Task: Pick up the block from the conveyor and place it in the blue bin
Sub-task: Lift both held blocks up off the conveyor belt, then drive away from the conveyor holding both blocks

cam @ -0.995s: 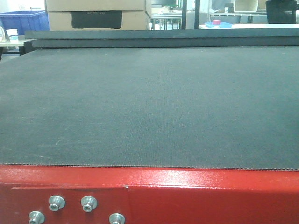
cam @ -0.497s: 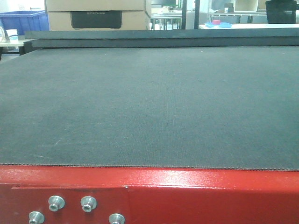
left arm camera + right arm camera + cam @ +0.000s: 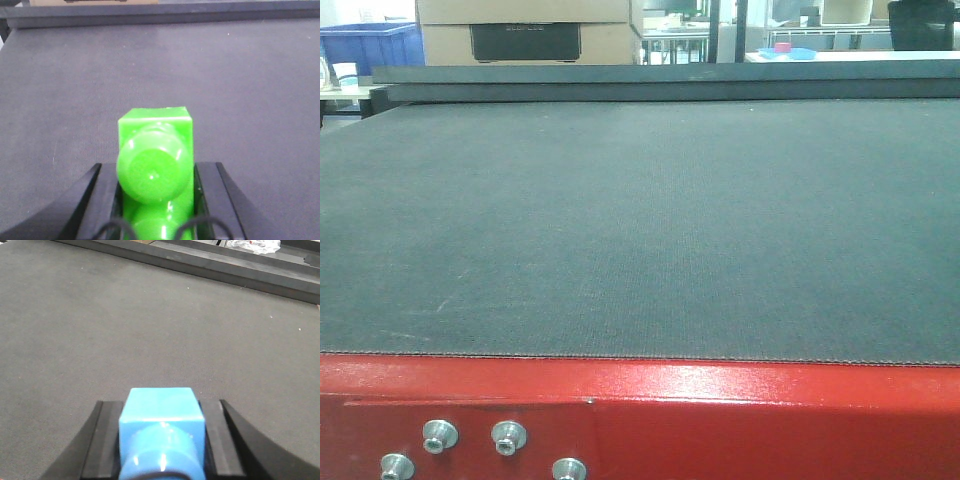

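The conveyor (image 3: 640, 220) is a wide dark grey-green belt on a red frame (image 3: 720, 420) with silver bolts; the front view shows no block on it. In the left wrist view my left gripper (image 3: 156, 167) is shut on a glossy green block (image 3: 155, 130) with round studs, held above the belt. My right gripper (image 3: 161, 404) is shut on a light blue block (image 3: 161, 427), also above the belt. Neither gripper appears in the front view. The only blue bin in view is a crate (image 3: 370, 45) far behind the belt at the back left.
A raised dark rail (image 3: 660, 80) runs along the belt's far edge. Behind it stand cardboard boxes (image 3: 525, 30) and tables with small objects (image 3: 785, 50). The red frame edge lies closest to the front camera.
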Available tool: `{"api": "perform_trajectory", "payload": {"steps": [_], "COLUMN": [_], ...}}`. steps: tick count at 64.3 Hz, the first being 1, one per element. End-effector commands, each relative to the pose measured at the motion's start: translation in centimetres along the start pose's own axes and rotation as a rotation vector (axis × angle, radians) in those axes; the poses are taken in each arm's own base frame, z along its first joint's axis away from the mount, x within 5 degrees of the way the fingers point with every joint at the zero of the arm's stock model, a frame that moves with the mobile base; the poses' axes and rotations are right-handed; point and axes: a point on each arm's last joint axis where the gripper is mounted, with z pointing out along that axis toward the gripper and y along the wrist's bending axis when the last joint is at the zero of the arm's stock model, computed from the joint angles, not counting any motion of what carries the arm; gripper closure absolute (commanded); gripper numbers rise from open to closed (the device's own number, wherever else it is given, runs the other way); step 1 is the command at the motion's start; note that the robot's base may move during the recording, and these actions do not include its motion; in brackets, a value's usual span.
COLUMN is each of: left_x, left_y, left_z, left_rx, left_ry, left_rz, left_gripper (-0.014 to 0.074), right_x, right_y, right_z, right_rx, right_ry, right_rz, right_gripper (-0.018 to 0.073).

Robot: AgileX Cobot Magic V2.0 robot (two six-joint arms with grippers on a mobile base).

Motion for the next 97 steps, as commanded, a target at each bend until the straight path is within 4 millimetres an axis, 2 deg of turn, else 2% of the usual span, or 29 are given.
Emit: {"api": "perform_trajectory", "payload": {"steps": [1,97], "left_x": [-0.48,-0.48], "left_y": [-0.05,-0.05], "left_z": [-0.32,-0.32], "left_rx": [0.003,0.003], "left_ry": [-0.045,-0.045], "left_rz": [0.001,0.001], "left_gripper": [0.0707,0.0707], "right_x": [-0.34,-0.36], "right_y": [-0.1,-0.1], "right_z": [-0.3,-0.3], "right_rx": [0.012,0.012], "right_ry": [-0.028,-0.03], "right_rz": [-0.009,-0.009], "right_gripper": [0.0712,0.0712]}}
